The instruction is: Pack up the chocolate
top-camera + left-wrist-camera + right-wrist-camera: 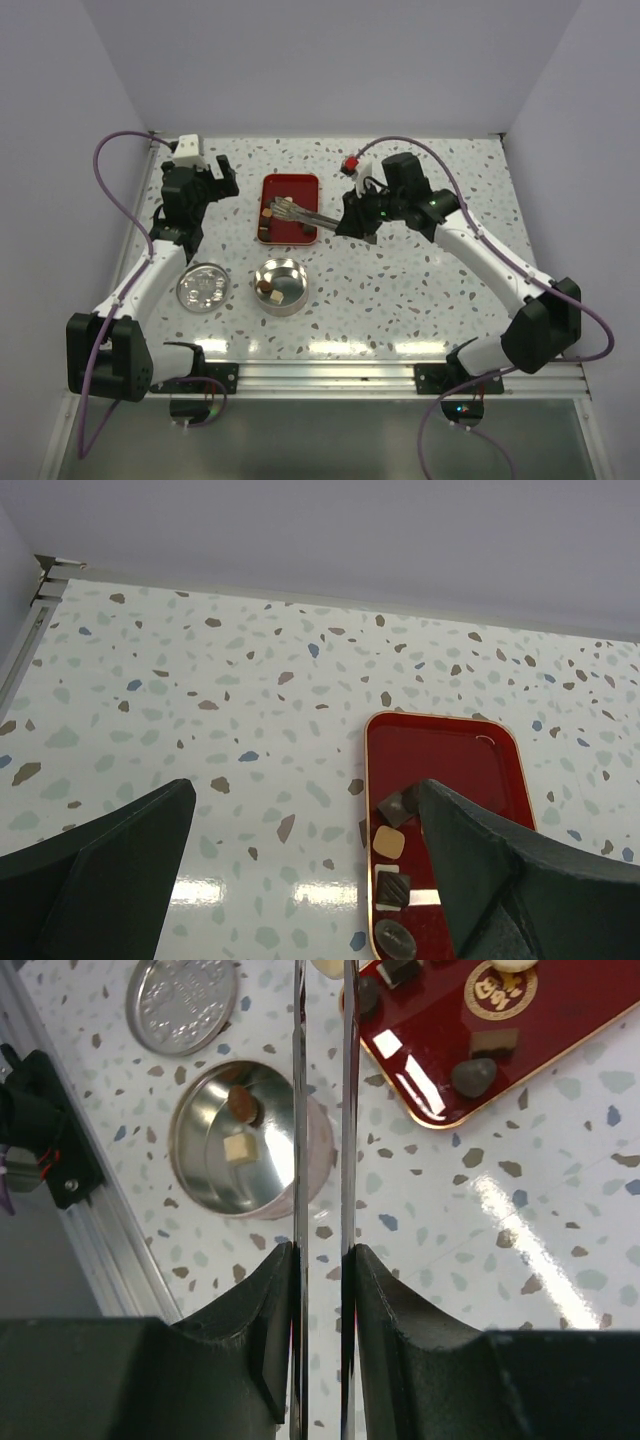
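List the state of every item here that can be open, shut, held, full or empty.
Tin: open, two chocolate pieces inside.
Lid: off, flat beside tin.
Tray: holding remaining chocolate.
Tongs: held, tips over tray.
Left claw: open, empty.
Right claw: shut on tongs.

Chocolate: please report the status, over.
Left gripper open, near the tray. Right gripper shut on tongs, tips over the tray. Two chocolates in the tin, rest on the tray. Nothing in the way.

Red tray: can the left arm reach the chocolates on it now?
Probably yes: the left fingers are open beside the tray, but tongs in the right fingers crowd the chocolates.
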Robot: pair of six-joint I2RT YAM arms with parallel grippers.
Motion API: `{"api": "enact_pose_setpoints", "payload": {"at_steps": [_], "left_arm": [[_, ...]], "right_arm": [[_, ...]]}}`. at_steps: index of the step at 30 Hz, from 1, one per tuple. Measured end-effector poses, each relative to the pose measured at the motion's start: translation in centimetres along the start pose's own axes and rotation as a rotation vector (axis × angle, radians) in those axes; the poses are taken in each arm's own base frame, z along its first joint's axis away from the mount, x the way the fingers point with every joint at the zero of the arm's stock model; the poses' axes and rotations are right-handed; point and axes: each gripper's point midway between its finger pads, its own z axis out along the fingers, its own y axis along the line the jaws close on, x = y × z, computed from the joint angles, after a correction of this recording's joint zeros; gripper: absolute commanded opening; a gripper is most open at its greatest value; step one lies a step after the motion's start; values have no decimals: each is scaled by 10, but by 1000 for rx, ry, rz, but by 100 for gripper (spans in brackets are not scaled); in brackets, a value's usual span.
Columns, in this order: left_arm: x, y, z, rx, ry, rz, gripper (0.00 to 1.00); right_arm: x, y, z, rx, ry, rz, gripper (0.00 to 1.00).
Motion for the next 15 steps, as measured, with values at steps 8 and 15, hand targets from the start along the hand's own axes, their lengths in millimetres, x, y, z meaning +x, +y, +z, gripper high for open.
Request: {"api": "enact_pose_setpoints", "payload": {"at_steps": [8, 15], "left_arm": [[0, 0, 0, 0, 1, 0, 100], [1, 0, 1, -1, 3, 0, 100]], "right_arm": [[26, 41, -10, -102, 70, 23, 20], [56, 59, -13, -142, 157, 76, 20]]}}
